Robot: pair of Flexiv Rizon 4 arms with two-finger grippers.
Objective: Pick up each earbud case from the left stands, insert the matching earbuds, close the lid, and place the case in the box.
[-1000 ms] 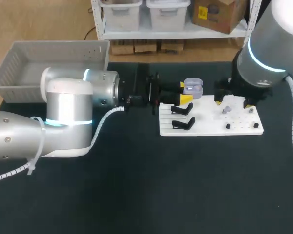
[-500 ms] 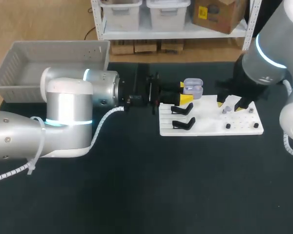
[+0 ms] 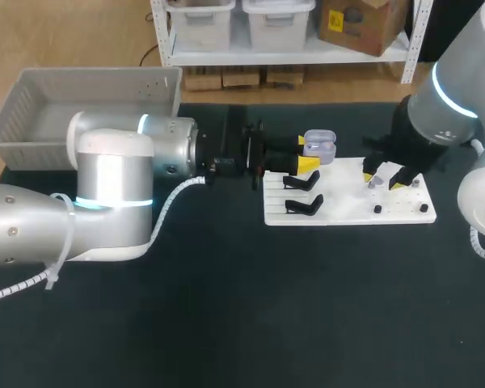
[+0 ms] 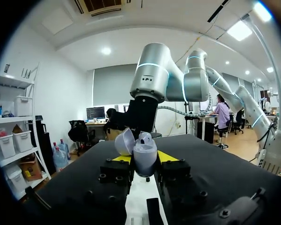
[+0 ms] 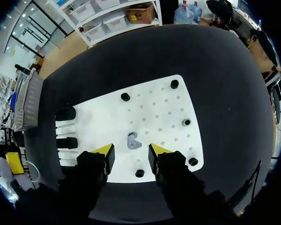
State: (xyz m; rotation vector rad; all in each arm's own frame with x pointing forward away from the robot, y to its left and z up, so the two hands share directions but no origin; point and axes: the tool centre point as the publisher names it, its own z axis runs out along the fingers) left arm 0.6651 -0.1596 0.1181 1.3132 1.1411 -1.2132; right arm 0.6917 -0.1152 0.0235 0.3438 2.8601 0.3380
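Black matting covers the counter (image 3: pixel 226 323), and a white board (image 3: pixel 347 212) lies on it between the two arms. The right gripper (image 5: pixel 131 151) hangs over that board with its yellow fingers spread. A small pale earbud (image 5: pixel 132 141) lies on the board just ahead of the gap between them, and neither finger touches it. The left gripper (image 4: pixel 145 157) pinches the earbud case (image 4: pixel 143 157) from both sides, with the lid swung open. It holds the case above the board's far left corner, near the two black stands (image 3: pixel 303 192). The grey box (image 3: pixel 81 105) sits well apart at the far left of the counter.

The main risk is probably the pinch on the earbud. It is small and rounded, so fingers closing off-centre could squirt it sideways across the smooth board or onto the dark matting. A skewed grip could also turn it so that it will not seat in the case's socket. The black pegs (image 5: pixel 125 97) stand near enough to catch a fingertip if the gripper drifts. The handover later brings both grippers close together. A misjudged approach there could knock the open lid or shift the case in its grip, and the earbud would then miss its socket.
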